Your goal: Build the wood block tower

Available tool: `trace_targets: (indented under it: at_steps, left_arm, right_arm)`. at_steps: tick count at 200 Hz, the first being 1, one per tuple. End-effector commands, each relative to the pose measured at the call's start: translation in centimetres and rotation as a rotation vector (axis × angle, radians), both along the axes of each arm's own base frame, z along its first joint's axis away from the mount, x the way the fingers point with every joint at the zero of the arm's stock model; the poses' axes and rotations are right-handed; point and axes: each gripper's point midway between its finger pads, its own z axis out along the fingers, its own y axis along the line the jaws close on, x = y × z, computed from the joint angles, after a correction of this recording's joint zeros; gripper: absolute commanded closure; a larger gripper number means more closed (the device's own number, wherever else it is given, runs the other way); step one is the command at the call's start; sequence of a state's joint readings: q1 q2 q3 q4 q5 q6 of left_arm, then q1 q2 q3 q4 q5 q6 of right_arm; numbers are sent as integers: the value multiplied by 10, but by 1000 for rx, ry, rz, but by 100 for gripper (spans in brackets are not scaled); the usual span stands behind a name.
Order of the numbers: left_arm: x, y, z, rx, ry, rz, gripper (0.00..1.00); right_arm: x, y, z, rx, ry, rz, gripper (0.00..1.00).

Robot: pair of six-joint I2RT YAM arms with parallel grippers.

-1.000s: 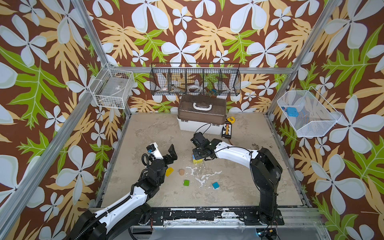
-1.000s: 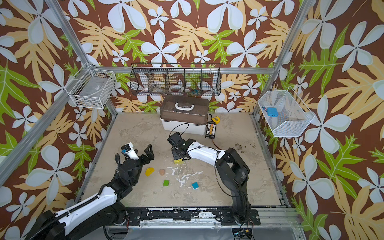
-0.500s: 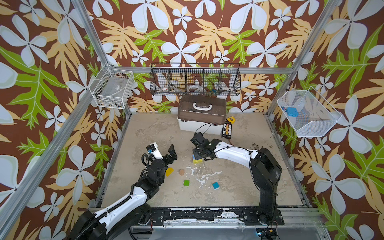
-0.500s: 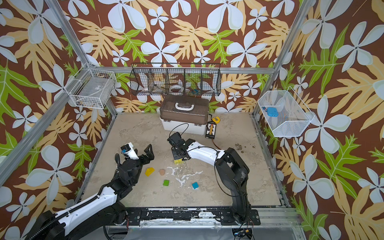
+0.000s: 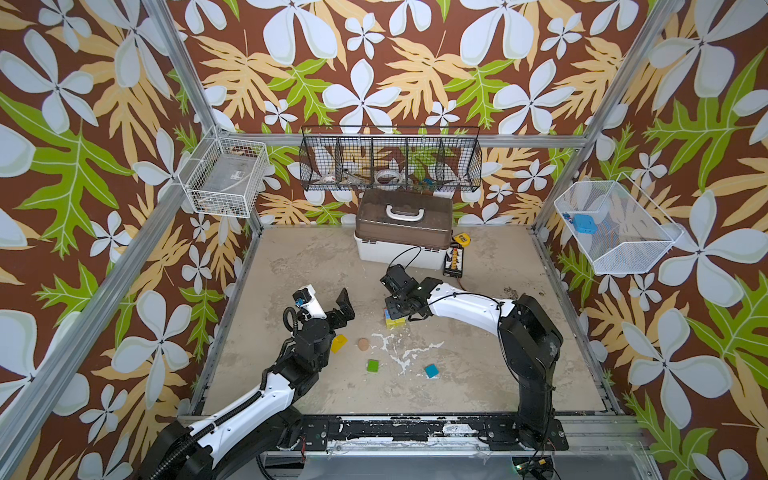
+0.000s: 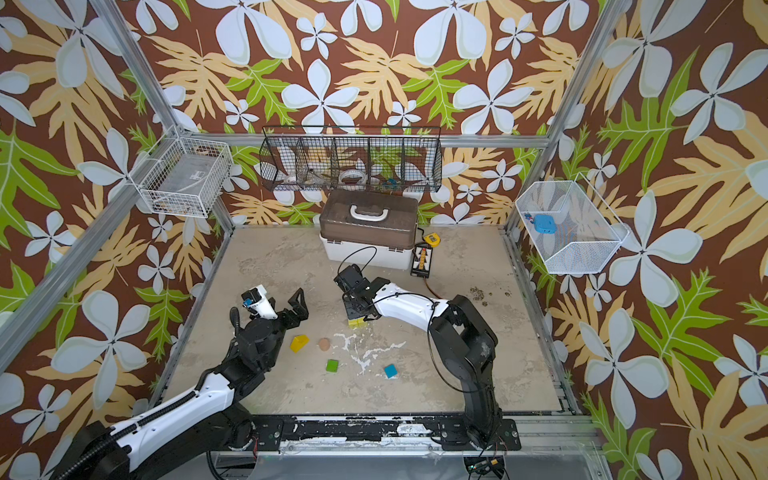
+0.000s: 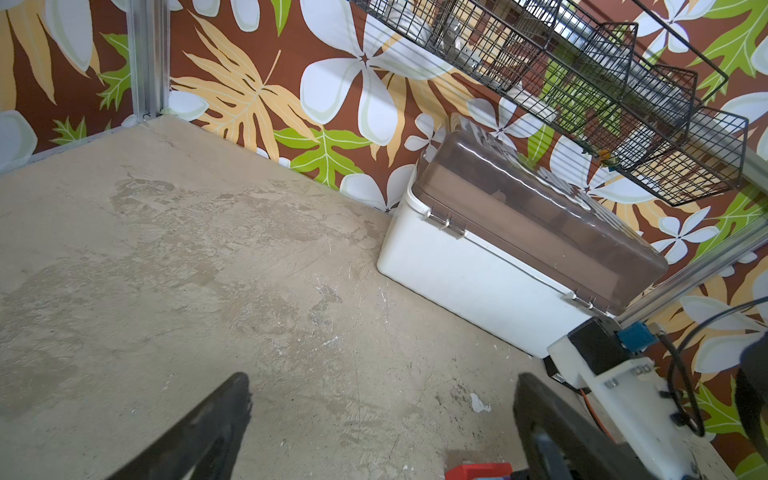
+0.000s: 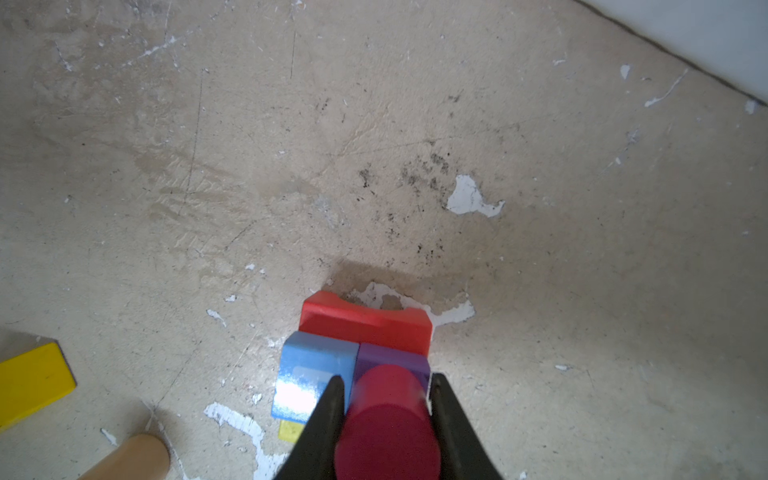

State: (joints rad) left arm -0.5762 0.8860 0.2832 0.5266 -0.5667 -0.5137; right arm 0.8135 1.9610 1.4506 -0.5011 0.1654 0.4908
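The wood block tower (image 5: 394,322) stands mid-table, mostly hidden under my right gripper (image 5: 395,309) in both top views. The right wrist view shows its blue cube (image 8: 316,365) and purple cube (image 8: 392,359) side by side, a red arch (image 8: 365,322) behind them and a yellow block (image 8: 291,430) beneath. My right gripper (image 8: 386,379) is shut on a dark pink cylinder (image 8: 388,424) held just over the purple cube. My left gripper (image 5: 324,301) hovers open and empty to the tower's left, and the arch (image 7: 478,471) peeks in at the left wrist view's edge.
Loose on the table lie a yellow wedge (image 5: 338,343), a tan cylinder (image 5: 363,343), a green cube (image 5: 372,365) and a teal cube (image 5: 431,370). A white box with a brown lid (image 5: 401,232) stands at the back, a black pack (image 5: 453,259) beside it.
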Motion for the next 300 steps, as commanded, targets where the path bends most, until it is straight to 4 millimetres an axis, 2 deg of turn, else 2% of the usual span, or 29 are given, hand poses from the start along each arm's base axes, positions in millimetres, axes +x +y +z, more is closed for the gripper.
trace_targets:
  at_steps: [1, 64, 97, 300]
  left_arm:
    - [1, 0, 4, -1, -10, 1, 0]
    - [1, 0, 4, -1, -10, 0, 0]
    - [1, 0, 5, -2, -11, 0, 0]
    - [1, 0, 4, -1, -10, -2, 0]
  right_arm:
    - [2, -3, 0, -14, -5, -10, 70]
    - [3, -3, 0, -15, -5, -12, 69]
    - [3, -3, 1, -15, -7, -13, 64]
    - [2, -3, 2, -8, -7, -16, 60]
